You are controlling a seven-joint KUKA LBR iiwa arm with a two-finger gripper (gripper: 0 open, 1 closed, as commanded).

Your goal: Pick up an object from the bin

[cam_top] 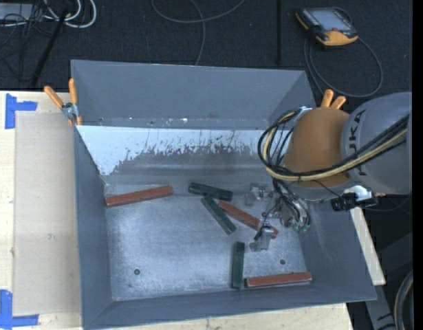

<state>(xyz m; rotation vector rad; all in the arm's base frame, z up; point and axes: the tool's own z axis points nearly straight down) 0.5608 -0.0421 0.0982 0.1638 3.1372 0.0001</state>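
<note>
The gripper (265, 236) is positioned at a red-brown bar's (239, 214) right end, mid-bin; whether it is clenched cannot be told. The bar should be centred before lifting.

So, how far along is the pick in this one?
Done: the gripper is down inside the bin, at the right end of a reddish bar that lies crossed with two dark green bars in the middle. In hand: nothing can be seen held, and a grasp cannot be confirmed. Left: securing a bar and lifting it out; the left reddish bar and the front reddish bar lie flat.
</note>
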